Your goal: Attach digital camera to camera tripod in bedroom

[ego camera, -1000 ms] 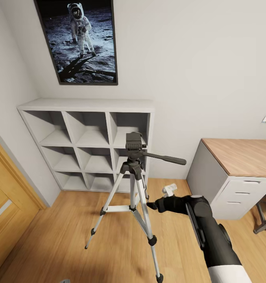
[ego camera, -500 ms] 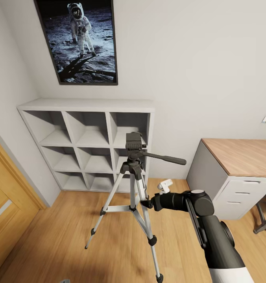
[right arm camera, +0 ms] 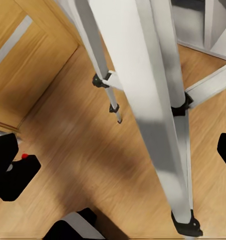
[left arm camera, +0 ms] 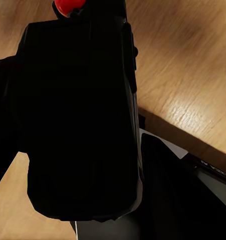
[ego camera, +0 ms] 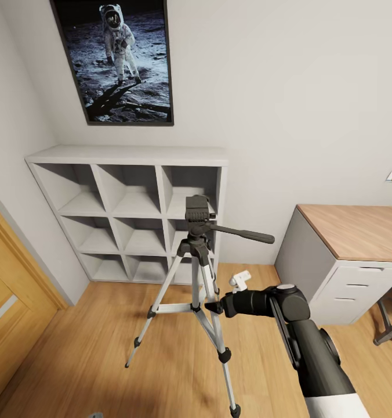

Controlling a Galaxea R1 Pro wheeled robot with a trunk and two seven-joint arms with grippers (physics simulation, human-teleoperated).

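The tall camera tripod (ego camera: pixel 197 273) with three silver telescopic legs, black joints and a black head stood upright on the light wood plank floor (ego camera: pixel 91 354) of the bedroom, just in front of the white cube shelf (ego camera: pixel 129 212). Its long black pan handle (ego camera: pixel 242 234) pointed away from the shelf toward the grey desk with a wooden top (ego camera: pixel 358 232). Above the shelf hung the framed astronaut picture (ego camera: pixel 118 58), and the wooden door with a pale stripe (ego camera: pixel 10 290) stood to the shelf's side.

The right gripper (ego camera: pixel 218 305), on a black arm, reached to the tripod's middle, its tip right at the near leg; from the right wrist that silver leg (right arm camera: pixel 153 100) ran broad and close between the dark finger edges, yet whether the jaws were apart or pressed on the leg could not be told.

From the left wrist, the small boxy black digital camera (left arm camera: pixel 77 115) with a red button (left arm camera: pixel 67 6) on top sat very close to the lens, over the floor. The left gripper's fingers were not distinguishable there, so its state could not be told.
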